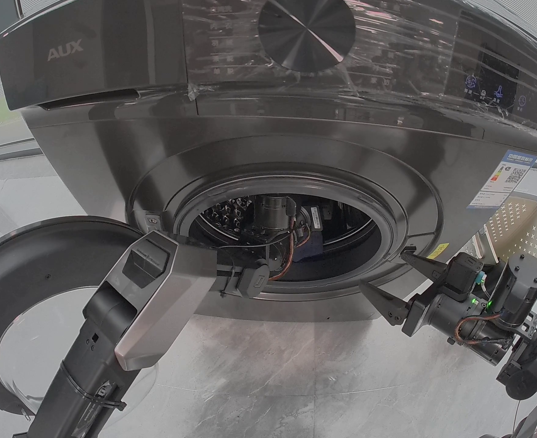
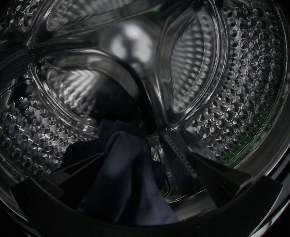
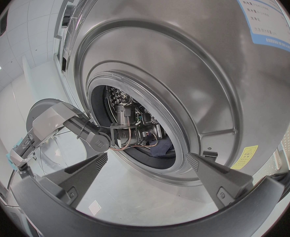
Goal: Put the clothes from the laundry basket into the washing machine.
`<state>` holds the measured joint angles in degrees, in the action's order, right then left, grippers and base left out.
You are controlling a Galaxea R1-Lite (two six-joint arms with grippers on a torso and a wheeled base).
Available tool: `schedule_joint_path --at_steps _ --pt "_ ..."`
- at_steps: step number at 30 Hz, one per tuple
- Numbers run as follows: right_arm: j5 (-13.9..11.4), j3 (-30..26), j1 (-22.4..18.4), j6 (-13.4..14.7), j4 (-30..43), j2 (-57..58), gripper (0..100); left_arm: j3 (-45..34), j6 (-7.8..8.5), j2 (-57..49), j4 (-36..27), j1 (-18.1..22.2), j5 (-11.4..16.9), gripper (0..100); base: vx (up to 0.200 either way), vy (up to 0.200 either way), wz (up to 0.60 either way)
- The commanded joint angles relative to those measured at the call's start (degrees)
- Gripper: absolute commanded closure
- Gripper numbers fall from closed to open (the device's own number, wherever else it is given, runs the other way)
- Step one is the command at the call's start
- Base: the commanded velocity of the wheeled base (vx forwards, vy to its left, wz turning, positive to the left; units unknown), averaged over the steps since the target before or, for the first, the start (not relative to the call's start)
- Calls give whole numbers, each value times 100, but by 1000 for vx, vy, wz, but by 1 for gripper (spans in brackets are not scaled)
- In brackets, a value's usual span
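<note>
The washing machine (image 1: 98, 147) stood with its round door (image 1: 25, 257) swung wide to the robot's left, and its perforated steel drum (image 2: 250, 66) held a dark navy garment (image 2: 128, 181) lying crumpled on the drum floor near the front. The left arm (image 1: 159, 287) reached in through the opening, its wrist well inside the drum. The left gripper (image 2: 145, 153) had its fingers spread wide apart, with the garment's fold lying between them and neither finger clamped on it. The right gripper (image 1: 383, 269) hung outside the machine, below and to the right of the opening, its two fingers parted and nothing between them. Just beyond it, against the machine's right side, stood the cream laundry basket (image 1: 524, 226) with a perforated wall. It was cut off by the picture's edge and partly covered by the right arm, so what lay in it could not be made out. From the head view the garment showed as a small bluish patch behind the left wrist and its cables. The drum's interior was dim, and the cloth's outer edges faded into shadow.
</note>
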<state>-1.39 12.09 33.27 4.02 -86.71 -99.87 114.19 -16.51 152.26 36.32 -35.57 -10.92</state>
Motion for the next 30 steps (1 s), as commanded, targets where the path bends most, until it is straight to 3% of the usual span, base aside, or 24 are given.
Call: schedule_joint_path --at_steps 1,7,8,9,11,15,20,30 --pt "-2 48 -13 2 -4 29 0 -731 42 -575 -476 -231 46 0 0 0 0" --pt "7 56 4 2 -4 37 0 -1065 77 -575 -687 -169 11 0 0 0 0" --pt "7 74 -13 2 -4 46 0 -1057 174 -478 -714 -99 2 0 0 0 0" --pt "7 83 -13 2 -4 46 0 -1057 218 -460 -731 -64 -6 100 0 0 0" --pt "-2 74 -22 2 -4 46 0 -1048 332 -434 -766 15 -6 100 0 0 0" --pt "7 74 13 2 -4 29 0 -916 359 -373 -775 68 11 100 0 0 0" --pt "7 74 22 2 -4 11 0 40 262 14 -705 86 -24 100 0 0 0" --pt "-2 65 22 2 -4 -7 0 40 192 172 -160 296 -77 100 0 0 0"
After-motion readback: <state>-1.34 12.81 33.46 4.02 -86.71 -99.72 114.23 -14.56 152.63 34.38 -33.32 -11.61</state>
